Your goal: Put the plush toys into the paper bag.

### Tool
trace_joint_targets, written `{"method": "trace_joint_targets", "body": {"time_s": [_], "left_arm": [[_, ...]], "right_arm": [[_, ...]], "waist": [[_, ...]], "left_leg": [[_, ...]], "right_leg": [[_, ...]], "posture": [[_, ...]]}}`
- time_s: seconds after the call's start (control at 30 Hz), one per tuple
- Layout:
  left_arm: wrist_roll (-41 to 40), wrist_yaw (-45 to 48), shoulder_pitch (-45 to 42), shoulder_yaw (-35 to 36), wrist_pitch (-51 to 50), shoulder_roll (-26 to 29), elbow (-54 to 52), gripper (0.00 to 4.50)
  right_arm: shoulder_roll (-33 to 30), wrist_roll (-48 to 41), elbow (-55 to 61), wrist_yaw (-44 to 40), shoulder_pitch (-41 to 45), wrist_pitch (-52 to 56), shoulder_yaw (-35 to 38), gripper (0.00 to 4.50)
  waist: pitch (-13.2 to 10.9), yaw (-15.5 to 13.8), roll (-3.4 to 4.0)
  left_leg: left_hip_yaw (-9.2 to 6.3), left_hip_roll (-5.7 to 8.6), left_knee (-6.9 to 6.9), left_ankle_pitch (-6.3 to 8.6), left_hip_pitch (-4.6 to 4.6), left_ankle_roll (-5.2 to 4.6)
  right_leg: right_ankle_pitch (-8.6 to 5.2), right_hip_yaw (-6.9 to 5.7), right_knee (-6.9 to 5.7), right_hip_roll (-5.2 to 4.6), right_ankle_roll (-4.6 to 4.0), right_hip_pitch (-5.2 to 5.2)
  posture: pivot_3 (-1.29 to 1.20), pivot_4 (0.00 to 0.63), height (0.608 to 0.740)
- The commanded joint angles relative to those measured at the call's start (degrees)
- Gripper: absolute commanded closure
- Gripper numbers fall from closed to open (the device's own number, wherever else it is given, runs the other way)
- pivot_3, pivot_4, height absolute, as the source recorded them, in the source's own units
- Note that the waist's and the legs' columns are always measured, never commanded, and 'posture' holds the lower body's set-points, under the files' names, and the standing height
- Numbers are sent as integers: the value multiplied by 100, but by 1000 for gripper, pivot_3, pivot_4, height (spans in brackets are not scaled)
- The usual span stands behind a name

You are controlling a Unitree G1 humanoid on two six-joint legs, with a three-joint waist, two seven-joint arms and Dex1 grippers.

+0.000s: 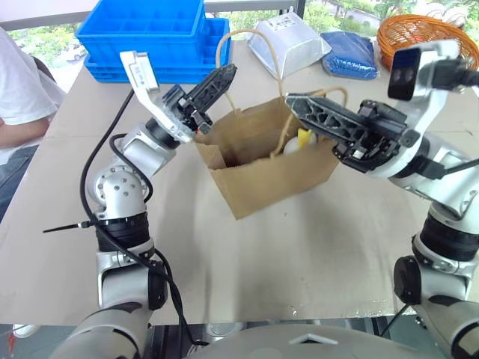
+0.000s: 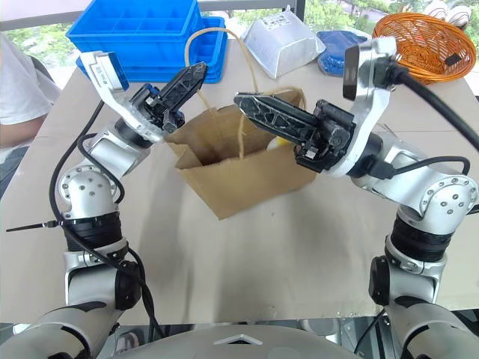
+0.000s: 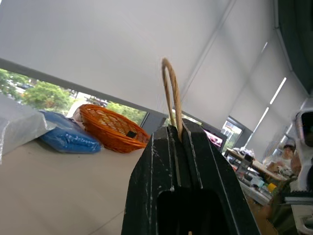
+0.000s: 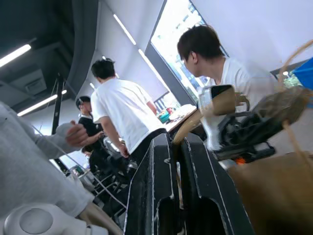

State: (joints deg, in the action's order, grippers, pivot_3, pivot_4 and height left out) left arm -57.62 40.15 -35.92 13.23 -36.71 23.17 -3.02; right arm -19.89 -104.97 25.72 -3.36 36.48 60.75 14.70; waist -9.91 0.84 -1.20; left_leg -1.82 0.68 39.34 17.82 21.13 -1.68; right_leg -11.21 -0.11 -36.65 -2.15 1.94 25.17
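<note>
Crates (image 1: 150,37), pouch (image 1: 288,41) and basket (image 1: 419,34) stand behind the paper bag (image 1: 262,161).

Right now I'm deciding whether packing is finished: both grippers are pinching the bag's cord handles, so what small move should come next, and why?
Probably lift the paper bag slightly with both arms together. The left gripper is shut on one cord handle, the right gripper is shut on the other, and a white and yellow plush toy already lies inside.

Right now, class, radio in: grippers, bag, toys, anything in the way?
Left gripper shut on a bag handle. Right gripper shut on the other handle. Paper bag open, a white and yellow toy inside. Nothing blocking.
</note>
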Motion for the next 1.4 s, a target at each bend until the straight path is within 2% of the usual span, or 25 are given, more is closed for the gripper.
{"method": "trace_joint_targets", "body": {"time_s": [0.03,0.13,0.2,0.3,0.4,0.47,0.5,0.53,0.63,0.73,0.8,0.9,0.93,1.03,1.17,1.27,1.33,1.4], "left_arm": [[375,398,-455,-168,410,-145,329,4500],[801,848,-838,-466,654,-182,763,4500],[1338,1232,-966,-828,880,-85,1204,4500],[2107,1715,-1047,-1302,1409,-19,1789,4500],[2759,1762,-1134,-1527,1879,43,2359,4500],[2837,1945,-1159,-1445,1902,168,2532,4500],[2802,2044,-1163,-1370,1808,269,2539,4500],[2679,2196,-1134,-1279,1602,421,2443,3743],[2247,2447,-1004,-964,871,851,2060,2509],[1839,2623,-719,-642,99,1385,1565,1050],[1408,2753,-531,-433,-555,1696,1228,109],[1095,3023,-221,-320,-990,2012,855,0],[1031,3203,-2,-346,-1077,2152,646,0],[1159,3534,482,-611,-1002,2343,181,0],[1456,3664,584,-902,-715,2290,179,0],[1467,4007,594,-1035,-675,2397,204,0],[1478,4187,577,-1085,-668,2476,210,0],[1558,4351,611,-1170,-574,2568,155,0]], "right_arm": [[-402,-91,195,-27,34,-379,-120,4475],[-701,-135,356,12,-15,-580,-206,4475],[-879,152,473,-52,-103,-593,-382,4475],[-1053,1029,560,-372,-455,-572,-724,4475],[-1485,2762,836,-1055,-668,-833,-1239,4475],[-1743,3448,904,-1445,-738,-1085,-1305,4475],[-1926,3682,976,-1717,-801,-1172,-1303,3942],[-2094,3863,1059,-1882,-876,-1228,-1248,3476],[-2612,4144,1362,-2320,-1122,-1313,-986,2129],[-3250,4287,1713,-2804,-1692,-1313,-556,640],[-3553,4248,1854,-3087,-2138,-1308,-224,622],[-3780,4455,1944,-3304,-2485,-1357,-92,1276],[-3795,4543,2029,-3424,-2582,-1415,-217,1897],[-3723,5327,2102,-3904,-2586,-1820,-1086,2732],[-3348,6705,1523,-4428,-2059,-2537,-2454,4488],[-2673,7350,925,-4543,-1490,-2916,-3167,4488],[-2111,7632,442,-4439,-1153,-3063,-3397,4488],[-1810,7954,69,-4499,-947,-3239,-3555,4488]], "waist": [[0,-14,-1],[0,-15,-1],[0,-14,-1],[3,3,-1],[2,-3,-1],[2,-3,-2],[2,-6,-2],[2,-5,-2],[2,-7,-2],[2,-9,-2],[2,-14,-2],[2,-24,-2],[1,-38,-3],[2,-7,-3],[1,-16,-4],[1,5,-5],[1,17,-5],[1,4,-5]], "left_leg": [[-1,2,0,0,2,0],[-3,0,1,0,10,-1],[-3,3,0,0,11,-1],[0,6,-3,2,5,-4],[1,3,-2,3,10,-5],[2,2,2,3,18,-6],[1,1,3,3,20,-6],[-2,0,3,3,23,-6],[-8,-15,6,2,57,-5],[-15,-19,7,0,67,0],[-15,-21,4,1,68,-1],[-13,-20,6,3,69,-4],[-11,-20,7,5,69,-8],[-6,-20,16,7,56,-11],[-2,-24,19,3,56,-5],[1,-22,22,-6,55,10],[2,-25,23,-9,56,16],[1,-24,23,-14,56,24]], "right_leg": [[0,-1,3,0,0,0],[0,-2,7,0,0,1],[0,-4,10,1,0,2],[0,-2,11,5,0,-1],[0,-1,11,6,0,2],[0,0,11,5,0,9],[0,0,11,5,1,11],[0,-2,12,5,1,13],[0,-7,10,6,1,44],[1,-16,9,2,1,54],[0,-18,15,0,1,52],[0,-18,18,-2,2,50],[0,-17,21,-3,2,49],[0,-13,19,-1,3,35],[-1,-9,15,7,2,39],[-1,-5,14,10,2,39],[0,-4,12,15,1,42],[0,-2,1,16,0,49]], "posture": [[0,150,740],[0,150,740],[0,150,740],[0,150,740],[0,150,740],[0,150,740],[0,150,740],[0,150,740],[0,150,740],[0,150,740],[0,150,740],[0,150,740],[0,150,740],[0,150,740],[0,150,740],[0,150,740],[0,150,740],[0,150,740]]}}
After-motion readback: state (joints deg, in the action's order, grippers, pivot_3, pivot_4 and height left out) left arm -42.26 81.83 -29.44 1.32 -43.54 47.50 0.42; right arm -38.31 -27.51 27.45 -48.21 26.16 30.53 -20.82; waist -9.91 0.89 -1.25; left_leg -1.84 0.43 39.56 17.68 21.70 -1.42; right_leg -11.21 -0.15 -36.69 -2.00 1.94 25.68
